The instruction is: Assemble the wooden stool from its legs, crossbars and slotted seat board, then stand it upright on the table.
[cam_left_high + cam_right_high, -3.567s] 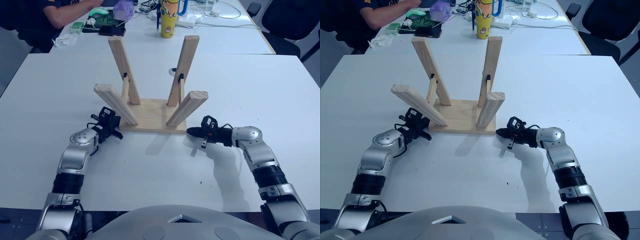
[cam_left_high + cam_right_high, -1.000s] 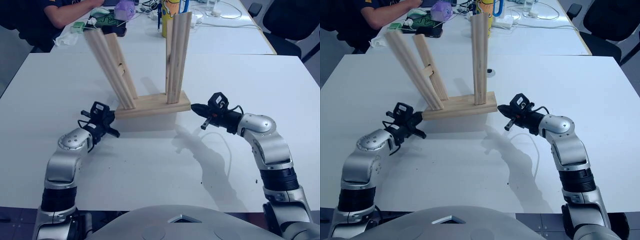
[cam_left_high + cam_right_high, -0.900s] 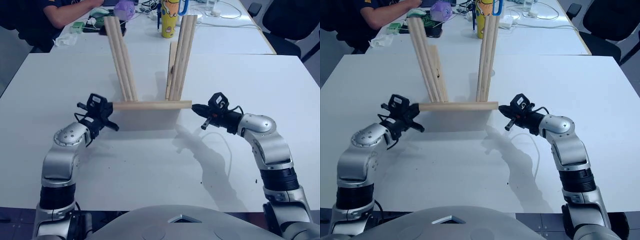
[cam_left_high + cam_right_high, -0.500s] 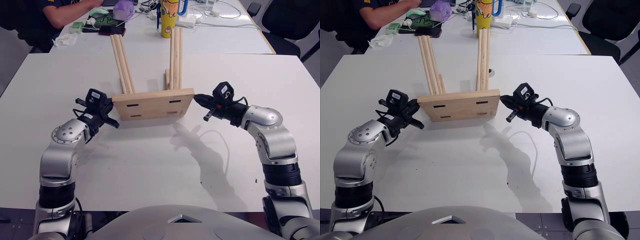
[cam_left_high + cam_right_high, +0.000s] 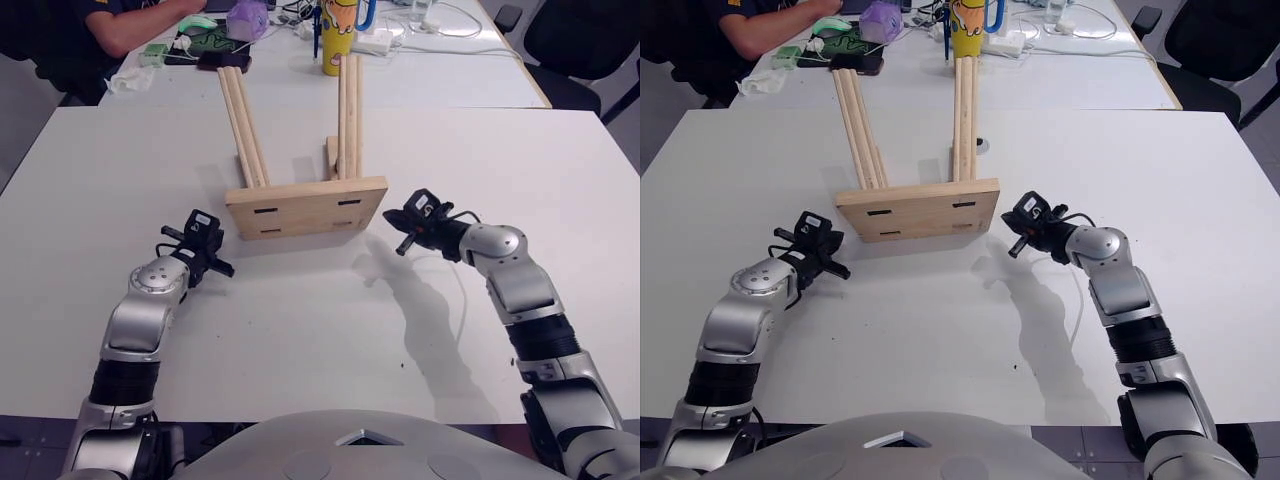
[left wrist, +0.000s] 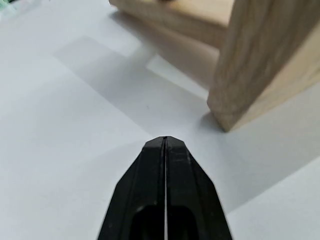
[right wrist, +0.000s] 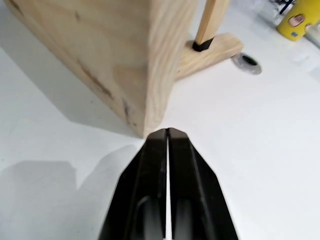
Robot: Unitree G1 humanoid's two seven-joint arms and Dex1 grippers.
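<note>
Left eye view: the nearest stretch of the white tabletop (image 5: pixel 300 340) lies open between the two arms, and there is wide room out to its left and right edges.

The left hand (image 5: pixel 212 255) rests low over the tabletop, just off the near left corner of the seat board (image 5: pixel 305 208) and apart from it. Its fingers are pressed together on nothing. The right hand (image 5: pixel 400 222) sits near the board's right edge with a narrow gap between them, and its fingers are also pressed together and empty. In the right wrist view its tip points at the board's lower corner, which rests on the tabletop.

The wooden stool lies on its side in the middle of the tabletop. The seat board stands on its long edge, its slotted face turned toward the robot. Four dark slots (image 5: pixel 262 211) show in that face.

The legs (image 5: pixel 245 120) run away from the board in two close pairs toward the far edge. Each pair overlaps, so the lower legs are hard to tell from the upper ones. The board hides most of the crossbars; one (image 7: pixel 212 20) shows in the right wrist view, fitted into a leg (image 7: pixel 210 50) by a dark joint.

The leg ends are seen against the clutter of the next table, beside a yellow cup (image 5: pixel 337 40).
</note>
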